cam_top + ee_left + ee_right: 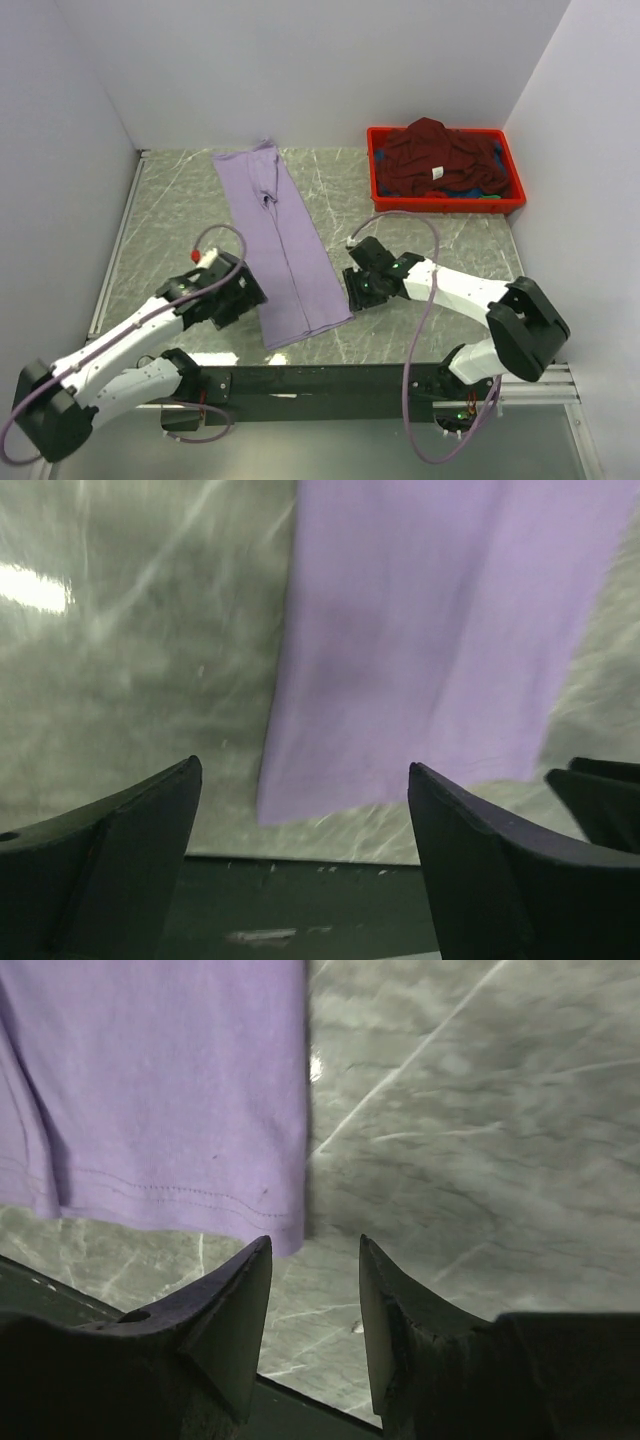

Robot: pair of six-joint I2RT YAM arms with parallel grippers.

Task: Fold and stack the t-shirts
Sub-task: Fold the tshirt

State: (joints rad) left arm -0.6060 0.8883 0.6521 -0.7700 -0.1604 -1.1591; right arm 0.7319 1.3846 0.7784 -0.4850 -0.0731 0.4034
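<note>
A lavender t-shirt [283, 245] lies folded into a long narrow strip on the marble table, running from the back wall to near the front edge. My left gripper [248, 296] sits just left of its near end, open and empty. In the left wrist view the shirt [430, 630] lies ahead of the spread fingers [150, 825]. My right gripper [353, 290] is just right of the strip's near corner, open with nothing between its jaws. In the right wrist view the hem corner [285, 1225] lies just beyond the left fingertip. A maroon t-shirt [435, 155] with a white label [437, 173] is heaped in the crate.
A red plastic crate [445, 206] stands at the back right, with bits of blue [462, 190] and green [490, 197] cloth under the maroon shirt. White walls close in the table at the back and both sides. A dark rail [300, 380] runs along the front edge.
</note>
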